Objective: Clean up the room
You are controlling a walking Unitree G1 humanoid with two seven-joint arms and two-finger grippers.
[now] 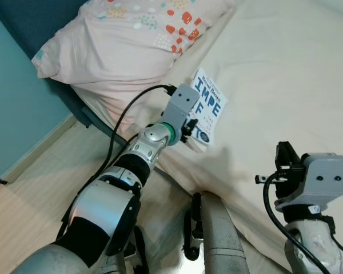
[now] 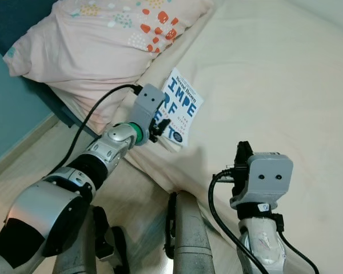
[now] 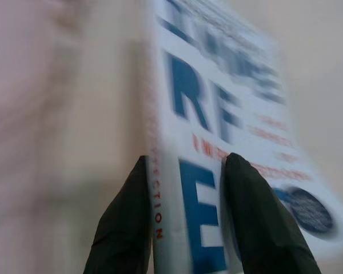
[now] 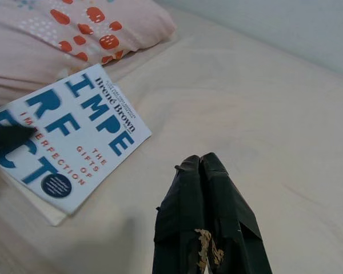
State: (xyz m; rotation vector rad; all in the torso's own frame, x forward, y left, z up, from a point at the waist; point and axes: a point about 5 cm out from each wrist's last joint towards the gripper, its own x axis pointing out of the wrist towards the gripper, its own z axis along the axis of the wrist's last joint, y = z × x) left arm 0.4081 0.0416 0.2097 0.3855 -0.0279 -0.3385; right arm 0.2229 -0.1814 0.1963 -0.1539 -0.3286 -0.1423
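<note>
Bed (image 1: 286, 85), cream sheet, takes up the right and centre of the head views. Its edge runs diagonally down toward lower centre, with wooden floor (image 1: 28, 188) at lower left.

Pillow (image 1: 131, 34), pink with orange and teal spots, lies at upper left. It sits at the head of the bed, and its lower edge is just beside the book.

Book (image 1: 208, 111), white cover with large blue letters, lies at frame centre near the bed edge. One end sits close to the drop to the floor.

Left gripper (image 3: 186, 171) is at the book's near end. The wrist view shows its jaws pinching the book, one finger on the spine side and the other on the cover. The grip looks to be at the very edge only.

Right gripper (image 4: 208, 171) hovers over bare sheet at lower right of the head views, well apart from the book, with its jaws pressed together and holding nothing.

Risks, as judged:
- The thin edge grip may let the book pivot or slip out when lifted, because its weight hangs far from the fingers.
- If it slips, it could slide off the bed edge onto the floor.
- The cover may splay open or bend if only the cover and a few pages are pinched. I cannot tell how much is caught.
- A sideways pull toward the pillow could drag the book into it and snag.
- The soft mattress gives no firm backing for re-gripping.
</note>
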